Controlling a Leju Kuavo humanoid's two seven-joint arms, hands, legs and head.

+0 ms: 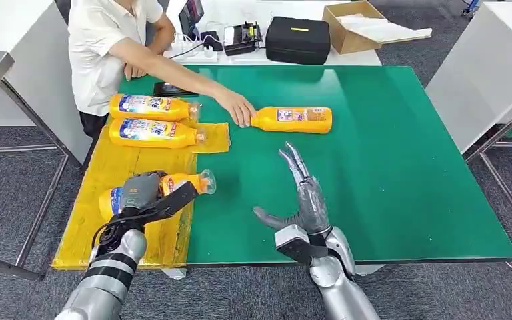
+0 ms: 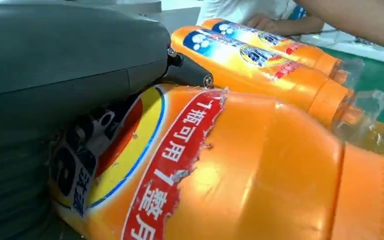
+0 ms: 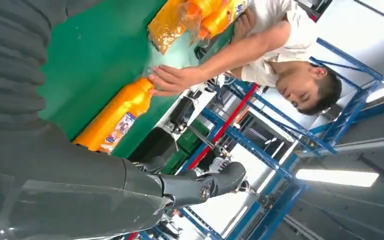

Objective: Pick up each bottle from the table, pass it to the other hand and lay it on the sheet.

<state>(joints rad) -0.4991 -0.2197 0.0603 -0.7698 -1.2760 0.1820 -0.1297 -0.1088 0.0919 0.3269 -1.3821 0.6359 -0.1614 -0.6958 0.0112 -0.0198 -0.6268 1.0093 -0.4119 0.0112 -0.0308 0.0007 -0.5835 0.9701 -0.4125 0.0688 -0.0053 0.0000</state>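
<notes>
green table [image 1: 387,200], yellow sheet [image 1: 87,227] along its left edge. held bottle [image 1: 187,181]: gripped by left hand [image 1: 148,195] low over the sheet, long axis across the table, cap rightward, likely for laying down. two bottles [image 1: 152,120] lie likewise. right hand [image 1: 300,200] empty, fingers spread. person's hand [image 1: 237,108] places fourth bottle [image 1: 293,120] on bare table.

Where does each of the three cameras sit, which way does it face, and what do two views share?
Head view: high on the body, facing down at the green table; both arms show, left robot hand and right robot hand.
Left wrist view: behind the left robot hand, close on its held bottle.
Right wrist view: behind the right robot hand, facing the person.
Shared: head and right wrist views show the table bottle under the person's hand.
</notes>
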